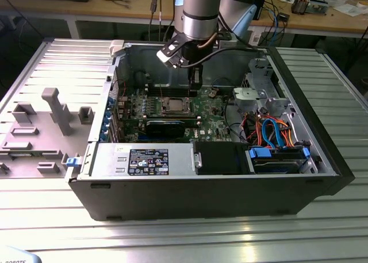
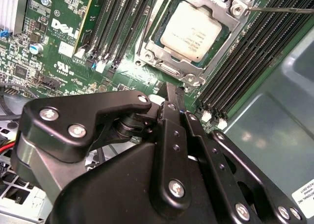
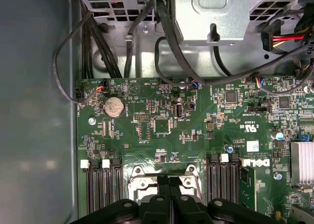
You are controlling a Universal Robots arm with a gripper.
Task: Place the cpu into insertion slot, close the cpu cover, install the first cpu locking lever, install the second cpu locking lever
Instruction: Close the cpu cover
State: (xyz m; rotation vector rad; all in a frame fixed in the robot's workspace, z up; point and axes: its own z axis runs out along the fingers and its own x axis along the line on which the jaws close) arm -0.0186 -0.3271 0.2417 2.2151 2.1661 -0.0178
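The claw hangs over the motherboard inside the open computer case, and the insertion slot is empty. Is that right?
Not quite. The insertion slot is not empty: the cpu lies in it, as the second wrist view shows. The rest holds: the claw hangs over the motherboard inside the open computer case.

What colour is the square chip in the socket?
The cpu is pale silver-grey, clearest in the second wrist view.
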